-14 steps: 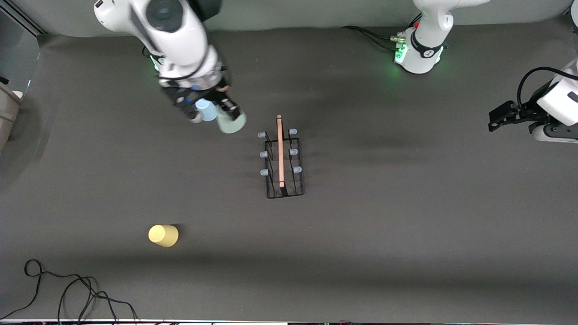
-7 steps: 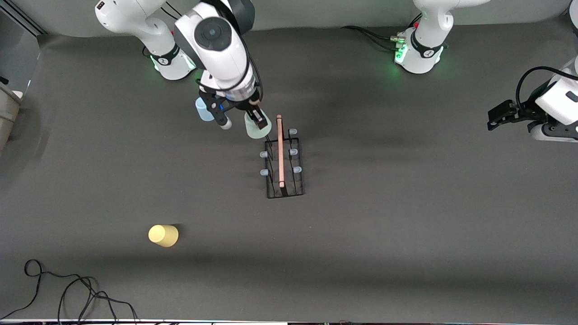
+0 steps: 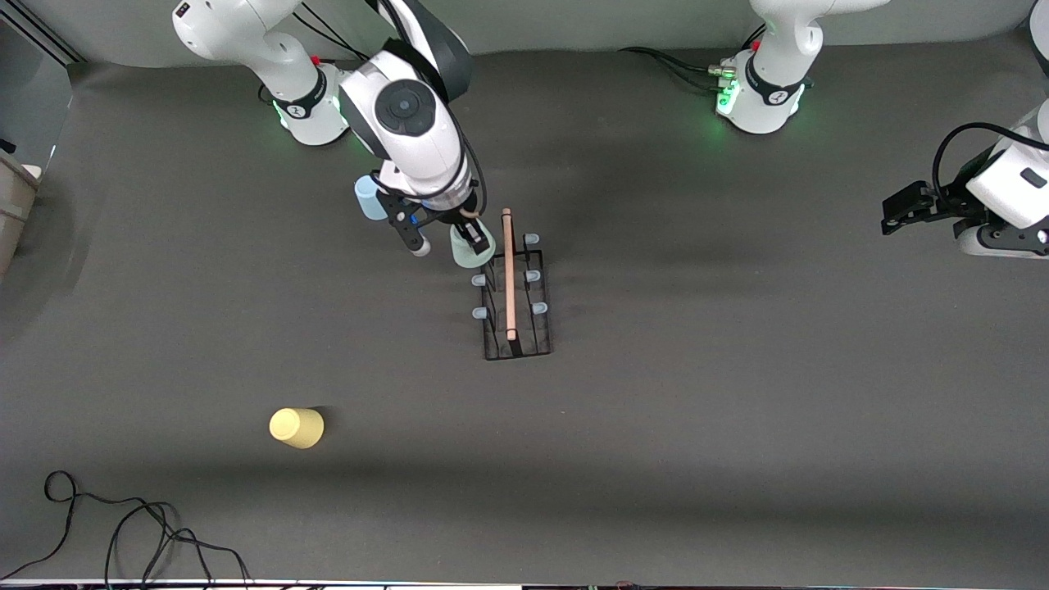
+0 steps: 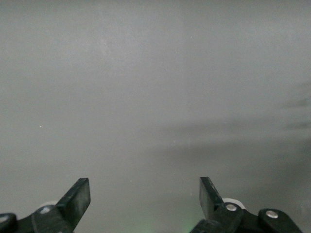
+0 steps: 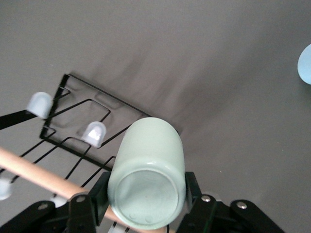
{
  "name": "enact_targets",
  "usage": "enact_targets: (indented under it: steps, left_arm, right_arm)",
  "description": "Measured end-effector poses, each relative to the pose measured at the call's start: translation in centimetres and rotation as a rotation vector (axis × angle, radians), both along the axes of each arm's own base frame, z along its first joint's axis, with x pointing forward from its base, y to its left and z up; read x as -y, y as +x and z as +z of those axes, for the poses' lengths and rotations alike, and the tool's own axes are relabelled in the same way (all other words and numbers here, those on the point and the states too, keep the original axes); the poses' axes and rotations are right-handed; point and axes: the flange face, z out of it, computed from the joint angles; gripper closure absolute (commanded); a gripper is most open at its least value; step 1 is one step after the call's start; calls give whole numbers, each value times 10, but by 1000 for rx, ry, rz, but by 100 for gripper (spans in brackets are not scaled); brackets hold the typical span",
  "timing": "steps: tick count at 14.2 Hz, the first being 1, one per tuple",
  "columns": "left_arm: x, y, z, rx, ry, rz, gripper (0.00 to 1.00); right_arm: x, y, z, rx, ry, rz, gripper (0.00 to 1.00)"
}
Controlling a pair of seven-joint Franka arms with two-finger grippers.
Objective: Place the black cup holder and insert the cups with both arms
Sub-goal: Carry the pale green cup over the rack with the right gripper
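A dark grey matte surface [image 3: 737,426] fills the front view, bounded along the top by a pale wall strip where both arm bases are lit green. A black cable [image 3: 123,524] is coiled at the edge nearest the front camera, toward the right arm's end of the surface, and the corner of a beige box [image 3: 12,205] is seen at that same end.

The black cup holder [image 3: 515,295] is set upright near the middle of the surface, its wooden rod handle [image 3: 508,274] running toward the front camera above the wire base, with pale-blue-tipped pegs [image 3: 538,308] lined along both sides. Wide bare surface is left all round it, most of all toward the left arm's end.

The yellow cup [image 3: 297,427] is placed upside down, well apart from the holder, nearer to the front camera and toward the right arm's end. The pale blue cup [image 3: 370,199] is seen beside the right arm's wrist, farther from the front camera than the holder.

The right gripper [image 3: 459,239] is held over the holder's farthest end, on the right arm's side of the handle. Its fingers [image 5: 90,204] are clamped on the mint green cup [image 5: 148,177], whose closed bottom is turned toward the wrist camera, above the pegs.

The left gripper [image 3: 901,209] waits over the left arm's end of the surface, its fingers [image 4: 77,196] spread wide with nothing between them.
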Motion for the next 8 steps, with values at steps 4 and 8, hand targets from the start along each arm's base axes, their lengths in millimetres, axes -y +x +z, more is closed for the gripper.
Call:
enact_targets:
  steps: [4, 8]
  left_arm:
    - [1, -1, 0, -3, 0, -1, 0]
    - [2, -1, 0, -6, 0, -3, 0]
  right_arm:
    - [-2, -1, -39, -5, -11, -1, 1]
    - [-3, 8, -25, -3, -10, -9, 0]
